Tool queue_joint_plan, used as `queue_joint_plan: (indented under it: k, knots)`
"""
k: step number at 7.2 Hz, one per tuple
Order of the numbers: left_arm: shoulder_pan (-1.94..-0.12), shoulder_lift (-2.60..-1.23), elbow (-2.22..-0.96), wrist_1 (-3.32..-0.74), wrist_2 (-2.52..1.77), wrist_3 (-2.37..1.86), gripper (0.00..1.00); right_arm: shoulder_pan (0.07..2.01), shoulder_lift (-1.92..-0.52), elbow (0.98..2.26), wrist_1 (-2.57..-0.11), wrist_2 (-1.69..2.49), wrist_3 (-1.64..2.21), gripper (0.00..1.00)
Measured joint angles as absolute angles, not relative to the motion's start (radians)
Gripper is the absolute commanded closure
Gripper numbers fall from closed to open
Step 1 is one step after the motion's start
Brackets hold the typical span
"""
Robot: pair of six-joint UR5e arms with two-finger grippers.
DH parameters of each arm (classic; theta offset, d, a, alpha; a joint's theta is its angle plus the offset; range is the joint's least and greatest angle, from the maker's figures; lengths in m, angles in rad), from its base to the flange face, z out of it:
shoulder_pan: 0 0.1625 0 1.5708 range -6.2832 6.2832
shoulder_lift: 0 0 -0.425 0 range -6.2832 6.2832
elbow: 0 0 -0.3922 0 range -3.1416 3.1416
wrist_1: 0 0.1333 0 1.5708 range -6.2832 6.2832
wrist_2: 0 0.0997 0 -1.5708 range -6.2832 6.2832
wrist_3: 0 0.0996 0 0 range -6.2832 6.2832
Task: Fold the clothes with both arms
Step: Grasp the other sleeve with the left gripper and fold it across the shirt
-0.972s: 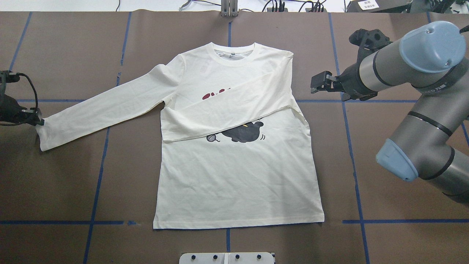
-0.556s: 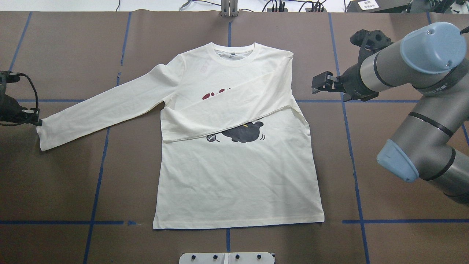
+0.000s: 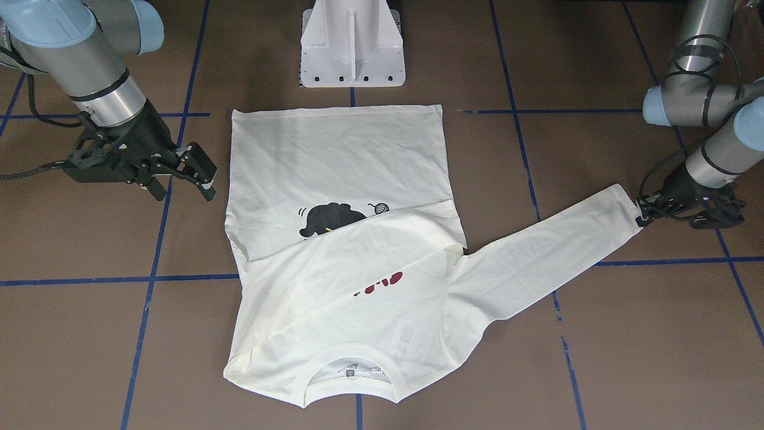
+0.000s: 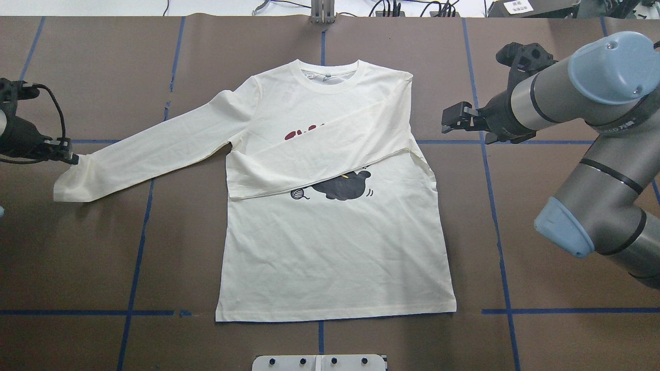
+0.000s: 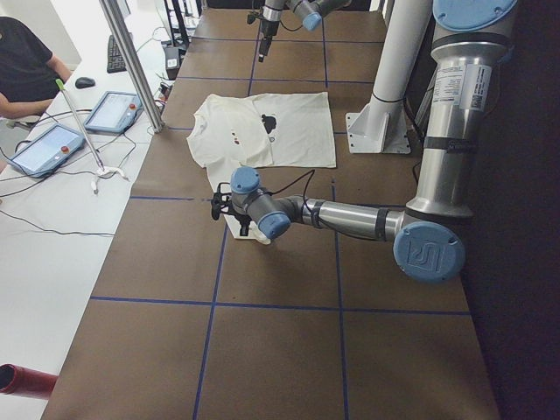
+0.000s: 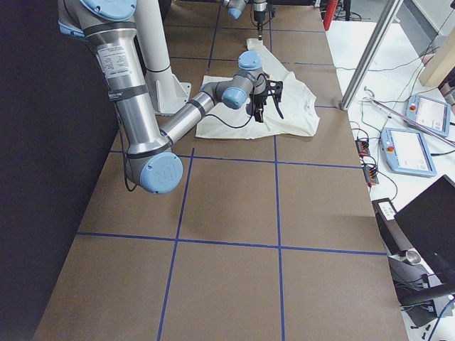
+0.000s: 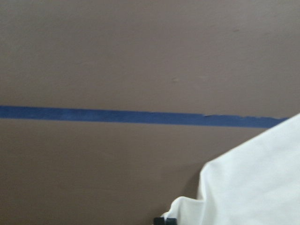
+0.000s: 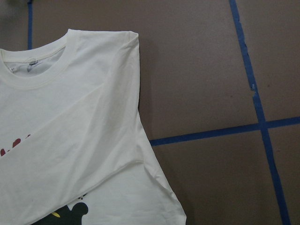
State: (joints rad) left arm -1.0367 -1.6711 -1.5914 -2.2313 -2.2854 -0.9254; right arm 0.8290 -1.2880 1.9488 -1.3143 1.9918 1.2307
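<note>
Shirt (image 4: pixel 335 247) lies flat mid-frame; we log left gripper (image 4: pixel 73 159) clenched on its sleeve cuff (image 4: pixel 69 183) at far left, right gripper (image 4: pixel 447 117) released, upper right.

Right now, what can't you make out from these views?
- Red print and black cartoon: both partly covered by the folded sleeve.
- Neck label text: too small and blurred in every view.
</note>
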Motion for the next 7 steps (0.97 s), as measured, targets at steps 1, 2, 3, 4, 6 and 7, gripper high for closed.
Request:
queue_joint_plan:
  k: [1,2,3,4,6,7]
  knots:
    - [-1.036,-1.731,-1.658,-2.211,-2.33,-1.05,1.0,0.837,-1.327,1.967,-1.312,1.995,1.192,0.0]
    - [-1.017,-1.844,-1.695,-2.203,-2.35,-1.24,1.0,0.855,-1.379,1.984,-1.308,1.996,1.124,0.0]
    - [-0.958,-1.972,-1.697,-2.2,-2.328,-1.422,1.0,0.887,-1.437,1.999,-1.306,2.003,1.04,0.0]
    - [-0.871,-2.095,-1.677,-2.198,-2.239,-1.568,1.0,0.929,-1.489,2.01,-1.305,2.023,0.953,0.0]
    - [-0.69,-2.397,-1.497,-2.176,-1.976,-1.73,1.0,1.025,-1.584,2.015,-1.296,2.075,0.784,0.0]
    - [-0.593,-2.547,-1.347,-2.173,-1.829,-1.756,1.0,1.07,-1.639,2.012,-1.262,2.118,0.714,0.0]
